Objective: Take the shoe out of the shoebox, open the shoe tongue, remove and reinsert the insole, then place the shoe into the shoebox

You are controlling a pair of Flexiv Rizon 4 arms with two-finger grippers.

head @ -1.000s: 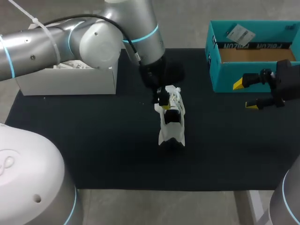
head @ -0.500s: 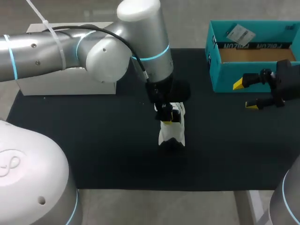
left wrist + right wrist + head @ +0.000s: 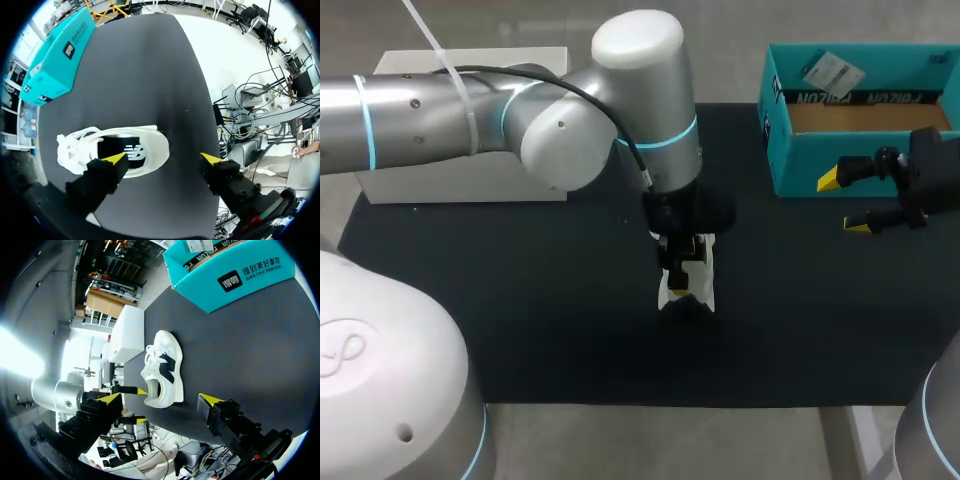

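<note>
Directly beneath the left gripper, a white shoe stands on its sole on the black mat, its dark insole showing through the opening. The jaws are spread wide: one yellow tip hangs over the shoe's opening, the other over bare mat just beside the shoe. Well apart, the right gripper hovers with jaws likewise wide and empty, close beside the near wall of the teal shoebox. A white box sits far from both pairs of jaws.
</note>
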